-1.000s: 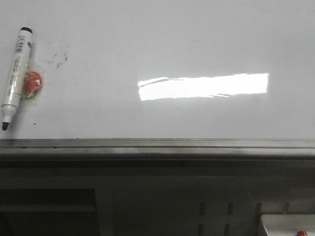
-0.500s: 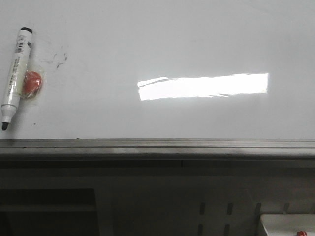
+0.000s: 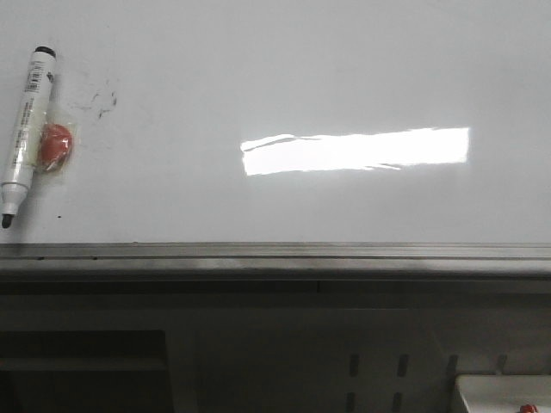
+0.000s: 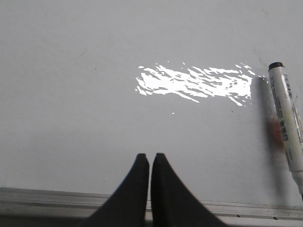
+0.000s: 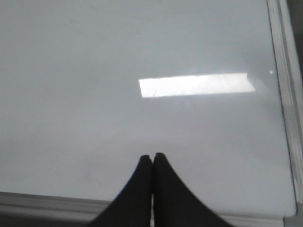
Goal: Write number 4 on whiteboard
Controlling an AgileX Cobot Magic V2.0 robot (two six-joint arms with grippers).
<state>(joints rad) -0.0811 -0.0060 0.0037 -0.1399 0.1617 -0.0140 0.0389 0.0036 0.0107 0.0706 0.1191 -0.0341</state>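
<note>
Evidently both black grippers, left [image 4: 150,158] and right [image 5: 152,158], are idling pressed together, needing the white black-capped marker [image 3: 23,133] lying far left on the glossy white whiteboard [image 3: 344,69].

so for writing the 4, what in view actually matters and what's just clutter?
Matters:
- whiteboard, no 4 on it yet
- marker, lying on the board, uncapped
- left pincer and right pincer, both shut, empty

Clutter:
- red round object beside the marker
- faint dark smudges

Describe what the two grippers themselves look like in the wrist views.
Both look alike: the left gripper and right gripper each show two matte black fingers, broad at the base and curving to narrow tips. No cables, markings or labels show on them. The arms are out of view.
</note>
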